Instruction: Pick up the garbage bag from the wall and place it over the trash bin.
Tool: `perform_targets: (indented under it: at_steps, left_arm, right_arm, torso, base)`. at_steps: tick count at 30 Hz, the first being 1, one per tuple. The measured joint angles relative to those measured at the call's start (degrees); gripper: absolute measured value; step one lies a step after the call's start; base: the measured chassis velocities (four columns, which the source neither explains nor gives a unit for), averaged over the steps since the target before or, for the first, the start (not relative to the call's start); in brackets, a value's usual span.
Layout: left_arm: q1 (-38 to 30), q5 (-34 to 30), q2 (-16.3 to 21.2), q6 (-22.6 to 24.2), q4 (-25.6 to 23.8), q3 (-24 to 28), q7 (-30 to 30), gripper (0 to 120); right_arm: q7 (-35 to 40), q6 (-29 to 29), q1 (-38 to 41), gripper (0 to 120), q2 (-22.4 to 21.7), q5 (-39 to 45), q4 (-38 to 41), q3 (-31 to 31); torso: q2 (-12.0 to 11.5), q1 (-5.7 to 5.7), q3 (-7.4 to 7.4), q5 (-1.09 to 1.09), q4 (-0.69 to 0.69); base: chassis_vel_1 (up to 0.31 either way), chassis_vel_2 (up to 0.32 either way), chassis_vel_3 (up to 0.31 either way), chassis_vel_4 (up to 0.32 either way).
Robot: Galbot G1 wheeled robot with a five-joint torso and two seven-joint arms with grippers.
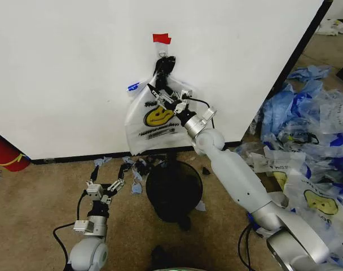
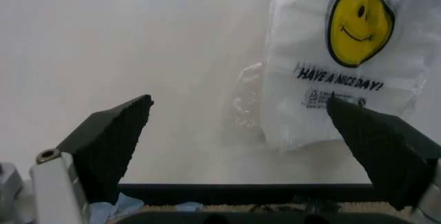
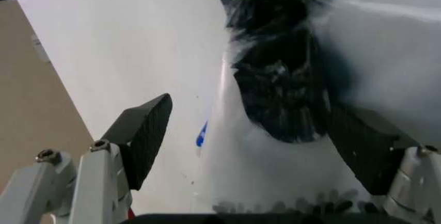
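The garbage bag [image 1: 152,118], white with a yellow smiley, hangs on the wall under a red tape tab [image 1: 162,38]; a blue strip [image 1: 133,87] shows at its upper left. Its dark bunched top [image 3: 276,74] lies between the fingers of my right gripper [image 1: 162,90] [image 3: 251,108], which is open and raised against the bag's upper part. The black trash bin [image 1: 172,189] stands on the carpet right below the bag. My left gripper [image 1: 104,189] [image 2: 239,101] is open low at the left of the bin, facing the wall and the bag [image 2: 344,64].
A red cylinder [image 1: 5,152] lies at the wall's foot on the far left. A heap of white and blue plastic bags [image 1: 309,141] covers the floor at the right. Blue scraps [image 1: 135,169] litter the carpet near the bin.
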Motion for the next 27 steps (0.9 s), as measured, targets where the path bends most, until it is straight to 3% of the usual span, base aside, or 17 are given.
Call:
perform_targets:
  at_steps: [16,24,27]
  left_arm:
    - [-0.6,0.2,-0.2,0.0,0.3,0.4,0.0,100]
    - [-0.2,0.1,-0.2,-0.5,0.5,0.1,0.0,100]
    - [-0.2,0.1,-0.2,-0.5,0.5,0.1,0.0,100]
  right_arm:
    - [-0.1,0.1,0.0,76,-1.0,0.1,0.2,0.6]
    - [-0.4,0.2,0.3,58,-0.1,0.0,-0.2,0.3]
    - [-0.6,0.2,0.3,46,0.0,0.0,-0.3,0.3]
  torso:
    - [0.0,0.0,0.0,0.0,-0.01]
    - [0.0,0.0,0.0,0.0,0.0]
    - [0.0,0.0,0.0,0.0,0.0]
  base:
    - [0.0,0.0,0.0,0.0]
    - [0.0,0.0,0.0,0.0]
    - [0.0,0.0,0.0,0.0]
